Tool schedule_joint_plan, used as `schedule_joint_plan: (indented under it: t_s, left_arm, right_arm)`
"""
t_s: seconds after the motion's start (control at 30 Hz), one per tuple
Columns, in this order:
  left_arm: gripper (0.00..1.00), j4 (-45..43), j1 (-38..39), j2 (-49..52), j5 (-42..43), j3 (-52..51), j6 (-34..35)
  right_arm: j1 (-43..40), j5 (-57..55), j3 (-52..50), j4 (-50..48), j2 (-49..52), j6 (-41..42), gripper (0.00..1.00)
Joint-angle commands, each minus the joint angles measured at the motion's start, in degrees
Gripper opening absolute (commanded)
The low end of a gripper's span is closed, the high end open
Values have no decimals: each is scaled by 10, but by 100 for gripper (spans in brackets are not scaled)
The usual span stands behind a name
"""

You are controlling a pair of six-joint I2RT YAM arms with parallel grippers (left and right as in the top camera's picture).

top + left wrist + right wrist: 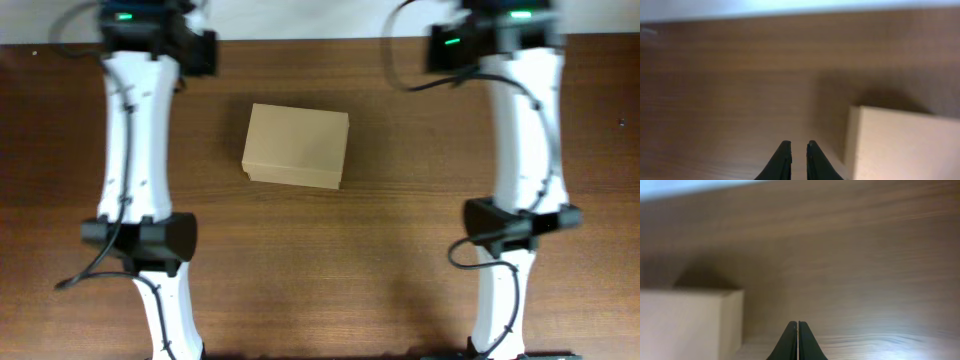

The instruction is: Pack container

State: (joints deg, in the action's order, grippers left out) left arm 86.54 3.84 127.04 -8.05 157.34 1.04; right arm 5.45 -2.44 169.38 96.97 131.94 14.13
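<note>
The container [297,147] is a small plain tan cardboard box with its lid down, standing on the brown wooden table between the two arms. In the left wrist view the container [905,145] is at the lower right, just right of my left gripper [799,144]. Its fingers are nearly together with a narrow gap, holding nothing. In the right wrist view the container [685,325] is at the lower left, left of my right gripper [798,323]. It is shut and empty. Both grippers are apart from the box. I cannot make out the fingers in the overhead view.
The left arm [135,180] and right arm [525,170] run along either side of the box. The table's far edge [320,38] meets a white surface close behind it. Nothing else lies on the wooden table [330,270].
</note>
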Motion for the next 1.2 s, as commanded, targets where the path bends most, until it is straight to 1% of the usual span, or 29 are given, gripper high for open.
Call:
schedule_joint_plan:
  t_s: [0.0,0.13,0.17,0.2,0.23,0.33,0.4,0.43,0.47,0.5,0.53,0.57,1.17]
  left_arm:
    - [14,11,-38,-12,-29,33,-7]
    - [21,30,-70,-12,-29,33,-17]
    - [25,32,-76,-12,-29,33,-17]
    - [36,34,-81,-12,-29,33,-17]
    - [37,36,-86,-12,-29,33,-17]
    - [37,41,-92,-12,-29,33,-17]
    - [39,41,-93,-13,-30,33,-17]
    - [48,41,-92,-13,-29,33,-17]
    - [67,40,-92,-13,-29,33,-17]
    - [86,40,-92,-13,-29,33,-17]
    - [100,40,-93,-13,-29,33,-17]
    - [100,40,-93,-13,-29,33,-17]
    - [100,40,-92,-13,-27,33,-17]
  right_arm:
    - [-42,-11,9,4,-28,-2,4]
    - [-86,-3,9,4,-31,-3,4]
    - [-92,4,9,4,-31,-4,7]
    - [-96,10,9,4,-31,-4,11]
    - [-97,17,9,3,-31,-4,12]
    - [-96,19,9,3,-34,-8,4]
    - [-91,26,10,3,-42,-5,4]
    - [-89,27,10,2,-48,-4,4]
    - [-88,26,10,2,-53,-4,10]
    - [-86,26,10,2,-58,-4,36]
    - [-85,26,10,2,-61,-4,79]
    - [-85,27,10,3,-63,-4,99]
    - [-85,26,10,3,-61,-4,99]
